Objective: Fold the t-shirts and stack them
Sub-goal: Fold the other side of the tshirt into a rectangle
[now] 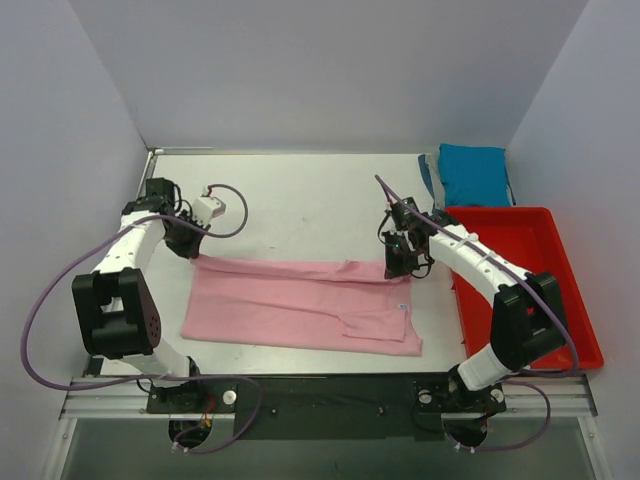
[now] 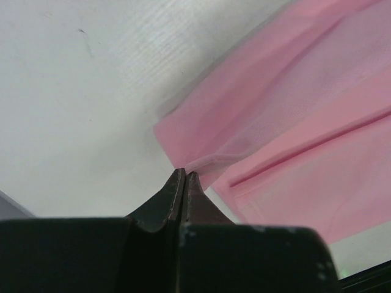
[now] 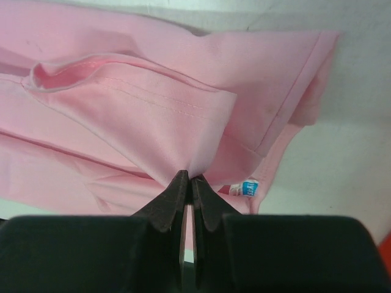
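A light pink t-shirt [image 1: 300,305] lies spread across the near middle of the table, partly folded lengthwise. My left gripper [image 1: 190,250] is shut on its far left corner; the left wrist view shows the pinched pink cloth [image 2: 256,134] running from the closed fingertips [image 2: 184,174]. At the far right edge of the shirt my right gripper [image 1: 400,268] is shut on a fold of the same pink t-shirt [image 3: 153,116], next to a small blue-and-white label [image 3: 247,188]. A teal blue t-shirt [image 1: 474,174] lies folded at the back right.
A red plastic tray [image 1: 530,275] stands along the right side, just right of the right arm. White walls enclose the table on three sides. Purple cables loop round both arms.
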{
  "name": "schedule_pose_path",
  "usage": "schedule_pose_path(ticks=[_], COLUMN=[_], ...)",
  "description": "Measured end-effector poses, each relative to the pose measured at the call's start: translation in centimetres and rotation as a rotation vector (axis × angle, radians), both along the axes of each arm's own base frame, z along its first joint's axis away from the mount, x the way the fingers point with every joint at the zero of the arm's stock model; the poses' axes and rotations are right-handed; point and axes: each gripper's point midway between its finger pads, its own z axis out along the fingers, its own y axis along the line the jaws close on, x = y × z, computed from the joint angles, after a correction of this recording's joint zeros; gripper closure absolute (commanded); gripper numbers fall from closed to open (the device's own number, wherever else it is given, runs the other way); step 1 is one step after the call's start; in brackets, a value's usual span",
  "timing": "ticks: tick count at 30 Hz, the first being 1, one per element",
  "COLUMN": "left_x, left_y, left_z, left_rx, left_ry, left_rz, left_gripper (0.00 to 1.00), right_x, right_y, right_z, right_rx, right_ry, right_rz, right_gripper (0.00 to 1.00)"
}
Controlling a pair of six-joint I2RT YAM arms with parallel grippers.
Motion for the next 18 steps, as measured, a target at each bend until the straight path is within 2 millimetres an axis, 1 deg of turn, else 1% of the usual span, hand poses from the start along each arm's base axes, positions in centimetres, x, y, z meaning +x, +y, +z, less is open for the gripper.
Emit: schedule_pose_path(ticks=[4, 7, 13, 18], left_x=[-2.0, -2.7, -2.0, -1.9], left_y=[0.6, 1.2, 1.8, 2.1], left_z=[-2.9, -4.1, -4.6, -4.6], left_rx=[0.045, 0.080, 0.114, 0.131], left_ry=[0.060, 0.079, 0.065, 0.060], left_rz=[-0.015, -0.027, -0.035, -0.039], left_gripper=[1.00, 1.00, 1.00, 1.00], right_x=[-2.4, -3.5, -4.2, -4.7], right_y=[0.1, 0.3, 0.5, 0.4], right_z=[-2.5, -3.6, -4.3, -4.0], right_rx=[-0.004, -0.003, -0.001, 0.004], right_ry=[0.063, 0.090, 0.099, 0.083], right_rz=[-0.019, -0.025, -0.044, -0.056], right_gripper=[1.00, 1.00, 1.00, 1.00])
